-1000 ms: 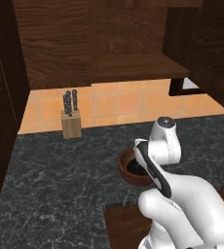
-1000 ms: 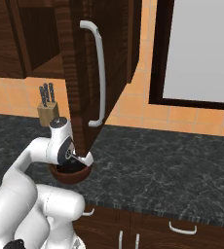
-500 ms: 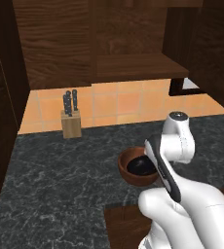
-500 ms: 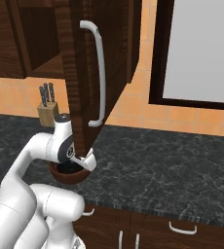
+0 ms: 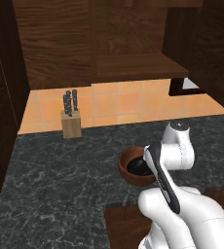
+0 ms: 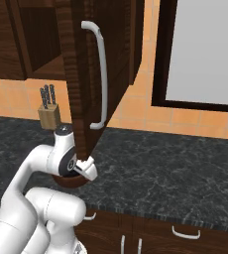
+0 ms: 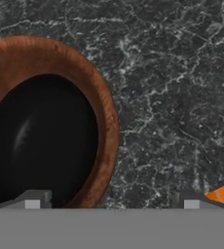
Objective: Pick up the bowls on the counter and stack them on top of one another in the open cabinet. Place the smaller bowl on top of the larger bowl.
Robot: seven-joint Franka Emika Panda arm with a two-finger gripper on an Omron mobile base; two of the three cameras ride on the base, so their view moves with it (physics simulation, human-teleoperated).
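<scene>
Two fingertips point(image 7: 33, 198) stand wide apart at the bottom of the hand view, the gripper point(image 7: 111, 202) straddling the wooden bowl's point(image 7: 102, 112) thick right rim. The black bowl point(image 7: 36, 141) sits glossy inside it, left of frame. Bare counter point(image 7: 172, 97) spreads right.

The dark marbled tabletop point(image 5: 60, 180) carried a wooden bowl point(image 5: 128, 168) just under the end effector point(image 7: 111, 202) and a knife block point(image 5: 71, 125) well beyond it.
</scene>
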